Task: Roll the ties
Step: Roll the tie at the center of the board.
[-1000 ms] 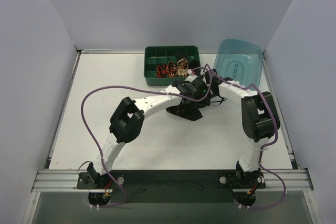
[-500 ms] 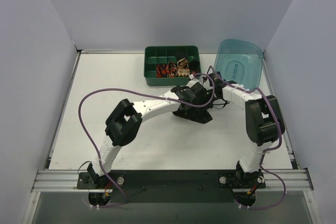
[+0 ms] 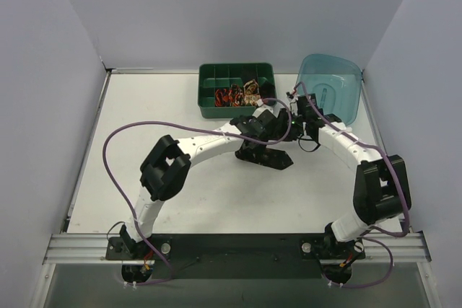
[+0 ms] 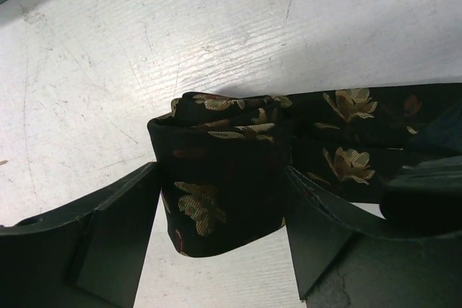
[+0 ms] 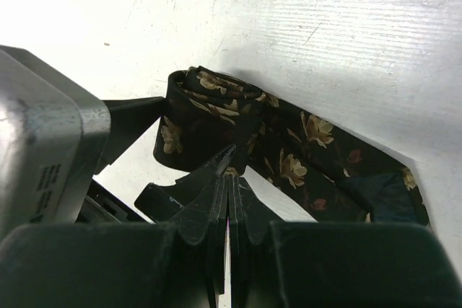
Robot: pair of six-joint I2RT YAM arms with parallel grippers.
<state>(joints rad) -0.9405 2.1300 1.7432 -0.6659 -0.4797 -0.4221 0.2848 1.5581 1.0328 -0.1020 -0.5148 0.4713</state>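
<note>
On the worktop, the part-rolled tie sits between the fingers of my left hand, touching both. My right hand is just right of it, over the tie's loose tail. Behind us stands the tray with coiled ties in it, and the tub is to the tray's right.

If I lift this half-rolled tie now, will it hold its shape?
Probably not. The tie looks soft and thin; its unrolled tail lies limp on the table, so it would likely dangle. The coil, inside the left gripper, looks loose and may unwind if released.
</note>
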